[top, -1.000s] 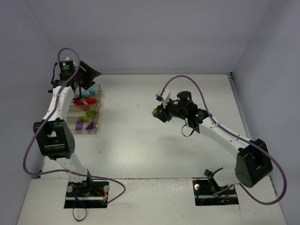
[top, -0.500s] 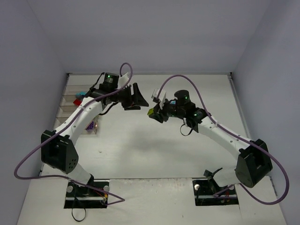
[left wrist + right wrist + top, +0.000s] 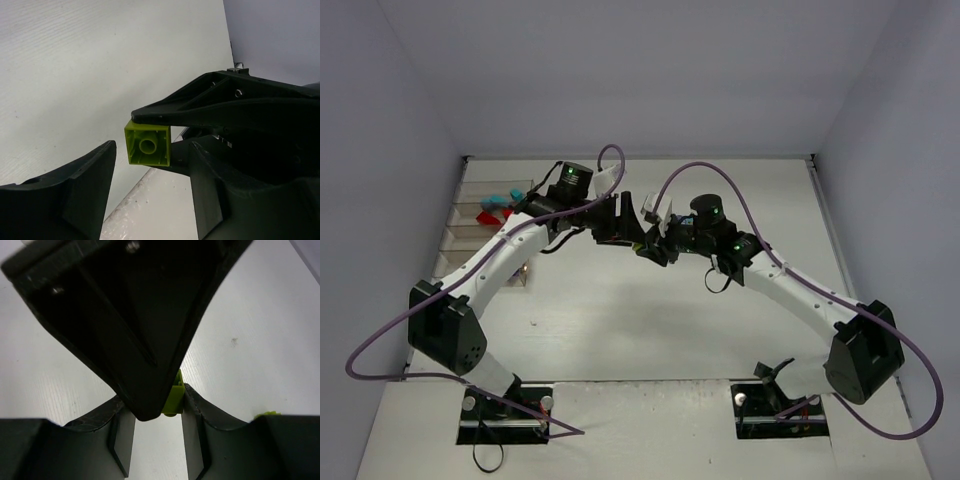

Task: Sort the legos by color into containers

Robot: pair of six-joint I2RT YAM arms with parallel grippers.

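My right gripper (image 3: 650,244) hovers over the middle of the table, shut on a lime green lego (image 3: 147,145). In the right wrist view the brick (image 3: 173,395) shows pinched at the tips of that gripper (image 3: 152,407). One of its fingers (image 3: 210,100) lies along the brick's top. My left gripper (image 3: 632,226) faces it head-on and is open. The left gripper's (image 3: 154,167) two tips stand either side of the brick with gaps showing. The containers (image 3: 455,236) sit at the far left, holding a cyan lego (image 3: 515,194) and a red lego (image 3: 492,210); the left arm hides the nearer bins.
Both arms arch toward each other over the table's centre, purple cables looping above them. The arm bases (image 3: 505,412) are bolted at the near edge. Grey walls close in the left, back and right sides.
The left arm swung from over the containers to the table's centre and brought its open fingers around the lime lego. The right gripper shifted slightly left, still shut on it.
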